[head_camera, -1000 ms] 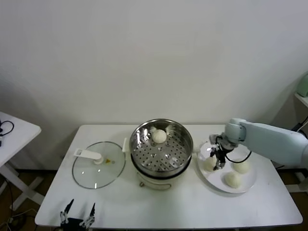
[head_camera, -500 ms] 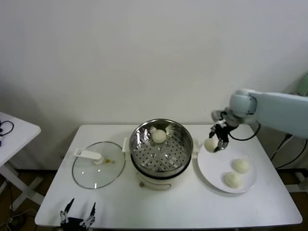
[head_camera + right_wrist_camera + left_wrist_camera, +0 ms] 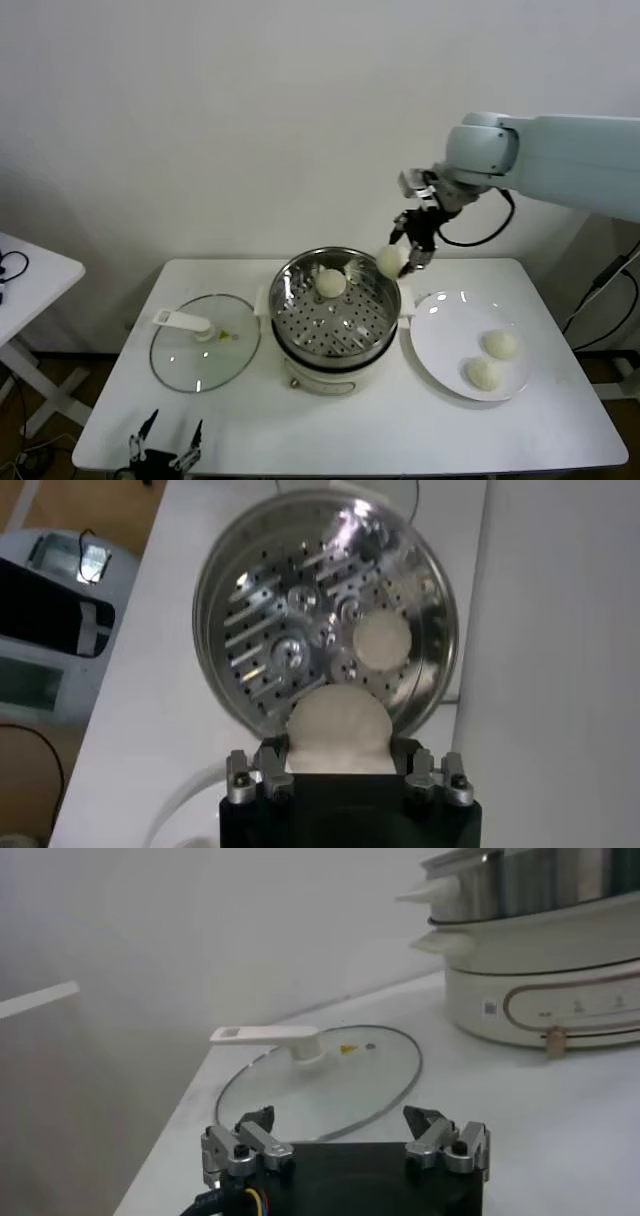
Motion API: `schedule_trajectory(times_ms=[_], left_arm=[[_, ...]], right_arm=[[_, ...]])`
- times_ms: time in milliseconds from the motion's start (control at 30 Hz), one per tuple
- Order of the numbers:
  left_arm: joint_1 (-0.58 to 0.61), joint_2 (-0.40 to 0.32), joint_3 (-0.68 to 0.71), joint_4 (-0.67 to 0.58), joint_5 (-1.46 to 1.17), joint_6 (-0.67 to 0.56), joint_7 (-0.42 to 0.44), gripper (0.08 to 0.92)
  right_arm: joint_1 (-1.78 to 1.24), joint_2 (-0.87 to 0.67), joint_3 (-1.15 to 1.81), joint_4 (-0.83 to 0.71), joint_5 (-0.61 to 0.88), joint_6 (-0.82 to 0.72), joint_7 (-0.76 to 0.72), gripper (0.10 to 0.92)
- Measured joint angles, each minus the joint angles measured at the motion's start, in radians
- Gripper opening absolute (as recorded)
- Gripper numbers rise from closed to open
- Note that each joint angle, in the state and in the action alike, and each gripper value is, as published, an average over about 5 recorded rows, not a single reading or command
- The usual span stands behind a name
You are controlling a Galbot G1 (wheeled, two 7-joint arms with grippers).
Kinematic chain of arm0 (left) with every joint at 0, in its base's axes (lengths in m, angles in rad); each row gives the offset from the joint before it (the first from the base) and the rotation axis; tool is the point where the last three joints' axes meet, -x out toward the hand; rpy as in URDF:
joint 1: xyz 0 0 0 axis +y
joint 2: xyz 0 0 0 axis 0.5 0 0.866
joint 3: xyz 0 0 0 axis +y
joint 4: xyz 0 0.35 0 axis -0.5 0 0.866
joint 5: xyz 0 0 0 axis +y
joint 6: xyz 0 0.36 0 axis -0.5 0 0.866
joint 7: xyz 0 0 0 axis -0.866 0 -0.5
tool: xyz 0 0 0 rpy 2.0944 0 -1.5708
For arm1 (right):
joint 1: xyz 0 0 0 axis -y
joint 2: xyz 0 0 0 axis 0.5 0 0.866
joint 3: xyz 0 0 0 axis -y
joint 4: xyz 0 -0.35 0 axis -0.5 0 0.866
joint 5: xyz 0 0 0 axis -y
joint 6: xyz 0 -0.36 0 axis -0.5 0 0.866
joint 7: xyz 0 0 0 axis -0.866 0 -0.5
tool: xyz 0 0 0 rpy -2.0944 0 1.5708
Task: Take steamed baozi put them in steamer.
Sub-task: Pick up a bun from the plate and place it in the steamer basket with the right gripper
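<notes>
Four buns show, though the right wrist view cuts off the plate [image 3: 440, 345] holding two. Leftmost, the left hand [image 3: 345, 1143] hangs released, low at the counter [image 3: 330, 425] edge before the lid [image 3: 205, 342]. One bun [image 3: 331, 283] lies in the steamer [image 3: 335, 310]. The right hand [image 3: 410, 255] is clenched on a bun [image 3: 338, 728] over the steamer's right rim.

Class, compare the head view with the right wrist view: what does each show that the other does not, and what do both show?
Only the head view: the whole white plate with two baozi, the whole glass lid, and the left gripper, open, low at the table's front edge.
Only the right wrist view: the steamer's perforated floor from straight above.
Both: the right gripper shut on a baozi at the steamer rim, and one baozi already inside.
</notes>
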Motion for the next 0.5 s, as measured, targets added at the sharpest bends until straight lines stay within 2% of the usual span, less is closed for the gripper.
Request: schedule_trajectory(times_ms=[500], left_arm=[[-0.008, -0.008, 0.012, 0.004, 0.006, 0.001, 0.002, 0.823]], right_arm=[[-0.161, 0.248, 0.053, -0.118, 0.043, -0.069, 0.069, 0.67]])
